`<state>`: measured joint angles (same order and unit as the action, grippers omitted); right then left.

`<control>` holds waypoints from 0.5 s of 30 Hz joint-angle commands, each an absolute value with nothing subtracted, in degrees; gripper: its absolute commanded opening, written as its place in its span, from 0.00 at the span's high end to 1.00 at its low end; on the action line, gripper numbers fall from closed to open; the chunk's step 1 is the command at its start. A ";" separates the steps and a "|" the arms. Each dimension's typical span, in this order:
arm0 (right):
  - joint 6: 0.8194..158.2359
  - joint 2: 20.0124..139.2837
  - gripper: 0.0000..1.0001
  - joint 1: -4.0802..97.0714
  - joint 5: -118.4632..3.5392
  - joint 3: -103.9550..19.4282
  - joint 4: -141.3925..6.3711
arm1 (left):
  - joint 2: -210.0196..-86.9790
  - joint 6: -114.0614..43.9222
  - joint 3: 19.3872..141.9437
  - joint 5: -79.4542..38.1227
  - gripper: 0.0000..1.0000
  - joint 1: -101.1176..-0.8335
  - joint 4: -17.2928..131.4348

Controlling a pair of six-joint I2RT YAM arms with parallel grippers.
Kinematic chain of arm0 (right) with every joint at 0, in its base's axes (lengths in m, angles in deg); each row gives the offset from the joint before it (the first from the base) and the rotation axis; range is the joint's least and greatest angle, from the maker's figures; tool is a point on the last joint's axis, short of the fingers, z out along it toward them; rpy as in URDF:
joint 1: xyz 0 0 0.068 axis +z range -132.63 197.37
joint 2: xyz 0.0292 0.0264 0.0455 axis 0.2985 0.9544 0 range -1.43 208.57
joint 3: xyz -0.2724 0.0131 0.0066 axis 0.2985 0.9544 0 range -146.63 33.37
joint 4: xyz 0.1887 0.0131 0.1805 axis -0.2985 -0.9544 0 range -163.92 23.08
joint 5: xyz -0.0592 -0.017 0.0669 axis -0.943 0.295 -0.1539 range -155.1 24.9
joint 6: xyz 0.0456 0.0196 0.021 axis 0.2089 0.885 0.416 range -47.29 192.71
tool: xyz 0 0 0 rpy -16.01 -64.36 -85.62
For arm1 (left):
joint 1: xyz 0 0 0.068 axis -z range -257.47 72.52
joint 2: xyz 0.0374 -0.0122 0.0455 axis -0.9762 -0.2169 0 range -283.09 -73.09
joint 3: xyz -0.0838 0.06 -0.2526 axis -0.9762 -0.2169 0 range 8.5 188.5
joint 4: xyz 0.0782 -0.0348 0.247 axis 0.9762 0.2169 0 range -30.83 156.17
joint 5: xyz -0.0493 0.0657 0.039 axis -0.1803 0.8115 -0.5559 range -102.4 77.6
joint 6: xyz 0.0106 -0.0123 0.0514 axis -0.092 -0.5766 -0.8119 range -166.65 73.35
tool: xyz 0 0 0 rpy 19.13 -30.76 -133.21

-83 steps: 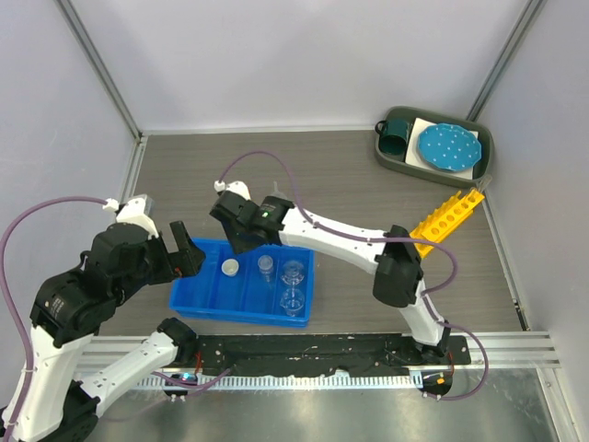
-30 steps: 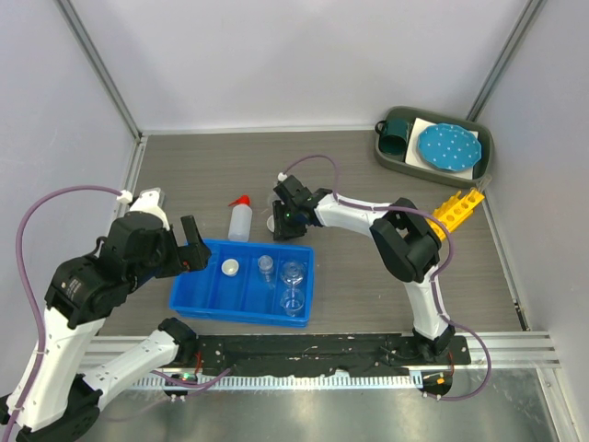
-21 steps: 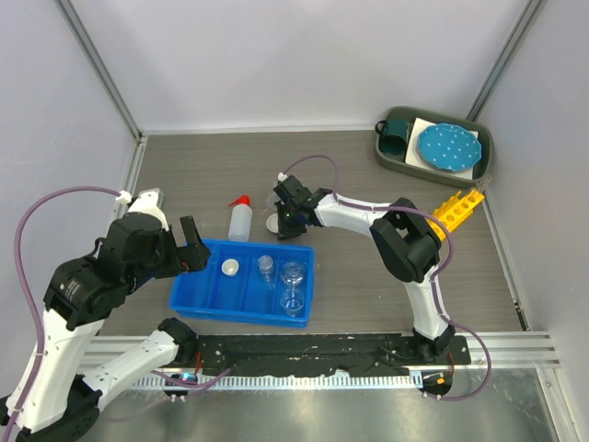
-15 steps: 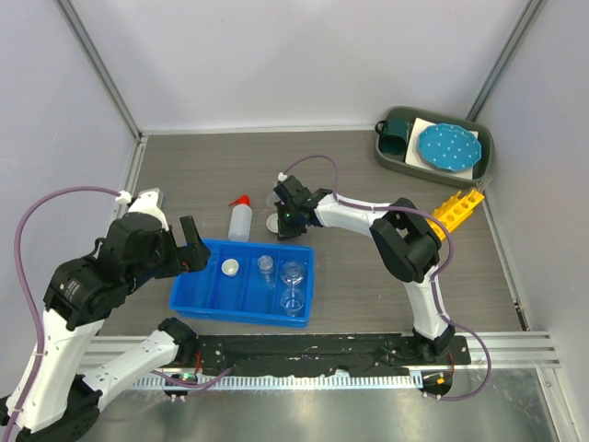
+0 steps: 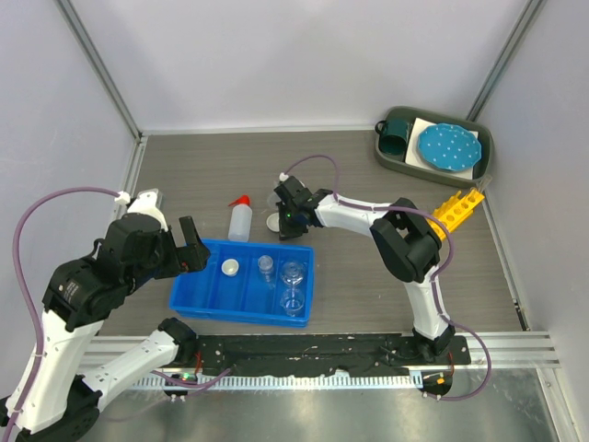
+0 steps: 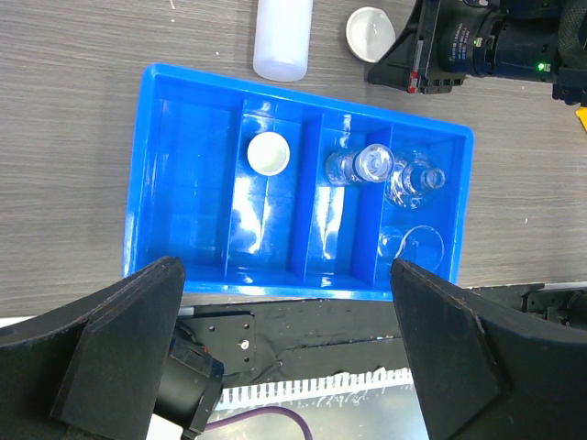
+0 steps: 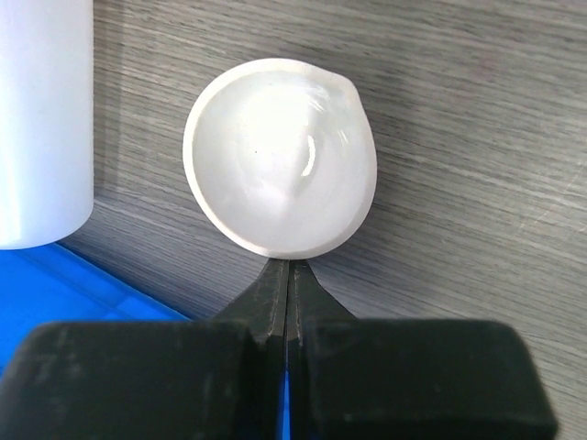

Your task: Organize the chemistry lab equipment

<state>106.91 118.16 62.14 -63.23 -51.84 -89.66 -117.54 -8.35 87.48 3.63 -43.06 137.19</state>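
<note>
A robotics lab cell — white panel walls (image 5: 304, 64), wood-grain table (image 5: 184, 175), glassware (image 6: 358, 165) in a blue tray (image 6: 197, 183).

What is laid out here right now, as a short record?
In the blue tray: white dish, clear glassware
Outside the tray: squeeze bottle, second white dish, yellow rack
left gripper: open, above the blue tray
right gripper: shut, tips at the second white dish's rim

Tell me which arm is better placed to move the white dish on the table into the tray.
Right. The right gripper is shut at the rim of the white dish; the left gripper hangs open over the blue tray, farther away.
</note>
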 commanded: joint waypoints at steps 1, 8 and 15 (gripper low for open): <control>106.29 113.18 0.99 62.02 -64.84 -51.18 -89.06 | -116.95 -8.33 89.27 3.77 0.00 -43.29 140.65; 106.02 111.69 0.99 62.02 -67.21 -50.65 -89.15 | -117.48 -8.33 89.62 3.59 0.00 -43.29 140.74; 105.32 109.67 0.99 62.02 -68.44 -51.27 -90.12 | -117.74 -8.42 89.97 3.50 0.00 -43.29 140.74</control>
